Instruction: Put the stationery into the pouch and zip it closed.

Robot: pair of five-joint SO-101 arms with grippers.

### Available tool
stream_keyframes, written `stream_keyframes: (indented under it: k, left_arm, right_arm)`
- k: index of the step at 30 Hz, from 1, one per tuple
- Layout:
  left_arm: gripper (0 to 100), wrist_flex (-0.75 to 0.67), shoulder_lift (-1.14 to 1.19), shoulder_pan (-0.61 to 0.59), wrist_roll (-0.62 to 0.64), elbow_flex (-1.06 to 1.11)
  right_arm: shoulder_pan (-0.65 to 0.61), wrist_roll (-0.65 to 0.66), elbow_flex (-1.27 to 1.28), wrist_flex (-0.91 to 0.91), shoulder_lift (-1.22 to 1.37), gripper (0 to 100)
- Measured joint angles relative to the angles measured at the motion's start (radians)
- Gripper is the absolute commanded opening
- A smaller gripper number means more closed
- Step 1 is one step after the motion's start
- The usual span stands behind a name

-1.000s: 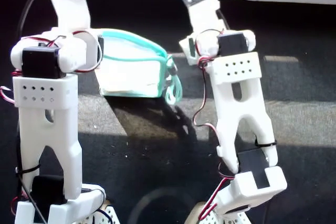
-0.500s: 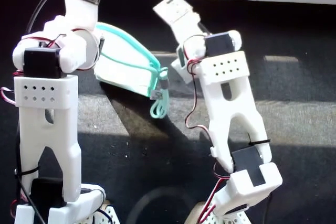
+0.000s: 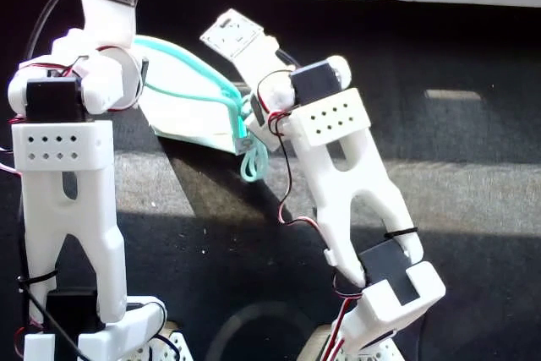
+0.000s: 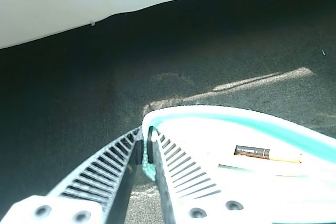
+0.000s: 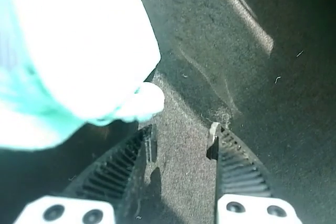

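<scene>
Your left gripper [image 4: 144,148] has its fingers pressed together on the teal-trimmed end of the pouch [image 3: 199,112]. In the high view the pouch sits upper left of centre, tilted with its right end lower, above the dark table [image 3: 473,175]. In the left wrist view a brown and tan pen [image 4: 268,154] lies inside the pouch at the lower right of the frame, so at least part of the stationery looks loaded, and no loose items show on the table. Your right gripper [image 5: 181,140] has its fingers spread with nothing between them, and the pouch's corner fills the upper left of its wrist view just ahead of the fingertips. The teal loop [image 3: 252,162] hangs at that same end of the pouch. By my reading, filling is done or nearly so and zipping remains. You cannot tell from these views how far the zip is drawn.
</scene>
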Motion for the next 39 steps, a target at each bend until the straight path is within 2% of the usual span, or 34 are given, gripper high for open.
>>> stream_keyframes:
  k: [5,10,17,30,35,39]
  left_arm:
    - [1,0.0,0.0,-0.011,0.0,0.0]
    - [1,0.0,0.002,-0.012,0.0,0.0]
    - [1,0.0,0.002,-0.032,0.0,0.002]
    - [1,-0.002,0.002,-0.051,-0.003,0.002]
    - [1,-0.002,0.002,-0.051,-0.003,0.002]
    - [1,-0.002,0.002,-0.049,-0.003,0.002]
  right_arm:
    - [-0.034,0.0,0.0,-0.055,0.0,17.4]
    - [-0.081,-0.005,0.0,-0.057,0.0,26.9]
    - [-0.097,-0.072,0.0,-0.057,0.0,27.1]
    - [-0.212,-0.074,0.0,-0.057,-0.002,27.1]
    - [-0.219,-0.074,0.0,-0.055,-0.002,27.1]
    - [-0.229,-0.074,-0.002,0.012,0.0,27.1]
